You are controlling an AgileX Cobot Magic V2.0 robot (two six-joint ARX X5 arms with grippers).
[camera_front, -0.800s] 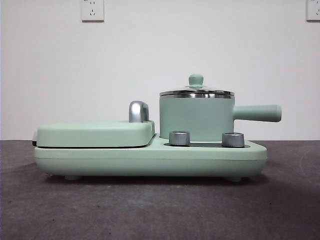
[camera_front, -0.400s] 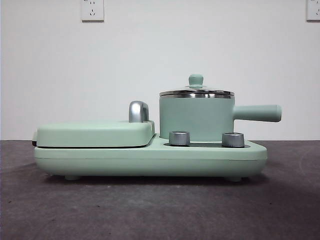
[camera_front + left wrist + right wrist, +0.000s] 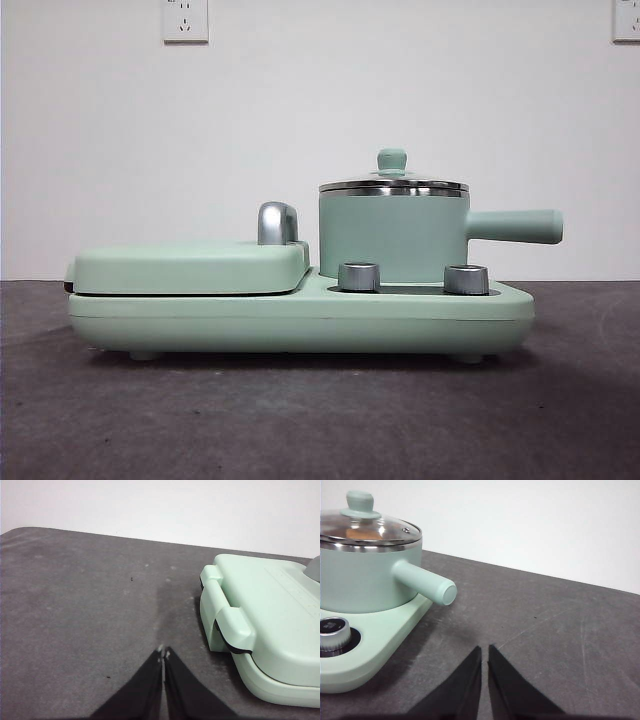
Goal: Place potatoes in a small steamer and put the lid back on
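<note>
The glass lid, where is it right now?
The lid sits on the small steamer, at the right of the green cooker base in the front view, beside the closed griddle.

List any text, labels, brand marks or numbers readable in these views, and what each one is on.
No text can be read in any view.
Steel control knob on the mint-green cooker base: faint marks on its top face, too small and blurred to read.
Flat griddle cover: faint embossed lines, not legible.
Small steamer, glass lid, wall sockets: no lettering visible.
</note>
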